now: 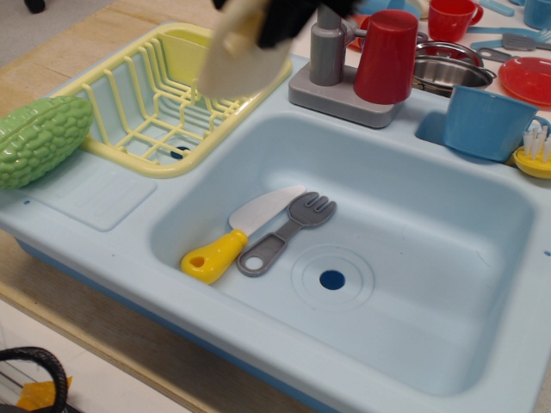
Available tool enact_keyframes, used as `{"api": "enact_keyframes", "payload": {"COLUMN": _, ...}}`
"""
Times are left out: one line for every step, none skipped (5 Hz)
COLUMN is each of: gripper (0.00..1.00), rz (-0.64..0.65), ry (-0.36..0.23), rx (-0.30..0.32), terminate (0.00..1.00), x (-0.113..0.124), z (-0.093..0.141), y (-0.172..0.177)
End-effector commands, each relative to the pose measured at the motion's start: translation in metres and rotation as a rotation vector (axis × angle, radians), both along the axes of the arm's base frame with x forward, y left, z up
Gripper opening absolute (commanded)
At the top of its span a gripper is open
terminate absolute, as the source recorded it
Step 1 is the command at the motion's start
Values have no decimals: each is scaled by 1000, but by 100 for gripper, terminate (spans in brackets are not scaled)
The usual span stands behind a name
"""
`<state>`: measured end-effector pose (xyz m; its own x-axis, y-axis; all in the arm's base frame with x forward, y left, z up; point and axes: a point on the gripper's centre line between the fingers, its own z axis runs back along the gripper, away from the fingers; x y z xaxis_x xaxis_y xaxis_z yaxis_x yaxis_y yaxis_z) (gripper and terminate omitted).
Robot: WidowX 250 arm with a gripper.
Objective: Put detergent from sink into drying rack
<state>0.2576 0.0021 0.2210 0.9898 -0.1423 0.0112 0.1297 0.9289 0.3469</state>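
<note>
The detergent (241, 58), seemingly pinched by the tool (288, 17) near its top above the rack (129, 129), looks light, rigid, slick plastic.

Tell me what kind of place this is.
Likely a toy kitchen play set on a tabletop: a light blue plastic sink basin, a pale yellow slatted drying rack, and a plastic knife and grey fork.

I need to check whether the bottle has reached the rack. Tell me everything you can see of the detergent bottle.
The detergent bottle is cream-coloured, smooth plastic by its look, blurred. Only its lower body shows; its top is hidden by the dark gripper at the picture's upper edge. It hangs tilted in the air over the yellow drying rack, touching neither the rack nor the sink.
</note>
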Motion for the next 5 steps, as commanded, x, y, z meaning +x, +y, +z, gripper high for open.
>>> {"api": "enact_keyframes", "payload": {"gripper": 0, "rz": 17, "ry": -111, "rx": 15, "terminate": 0, "x": 2, "z": 11, "y": 47}}
{"api": "enact_keyframes", "payload": {"gripper": 0, "rz": -9, "ry": -102, "rx": -31, "terminate": 0, "x": 10, "z": 7, "y": 61}}
{"api": "enact_keyframes", "payload": {"gripper": 100, "rz": -73, "ry": -163, "rx": -51, "terminate": 0, "x": 16, "z": -3, "y": 75}}
{"api": "enact_keyframes", "payload": {"gripper": 100, "rz": -73, "ry": -163, "rx": -51, "terminate": 0, "x": 16, "z": -3, "y": 75}}
{"api": "enact_keyframes", "payload": {"gripper": 100, "rz": -73, "ry": -163, "rx": -51, "terminate": 100, "x": 16, "z": -3, "y": 75}}
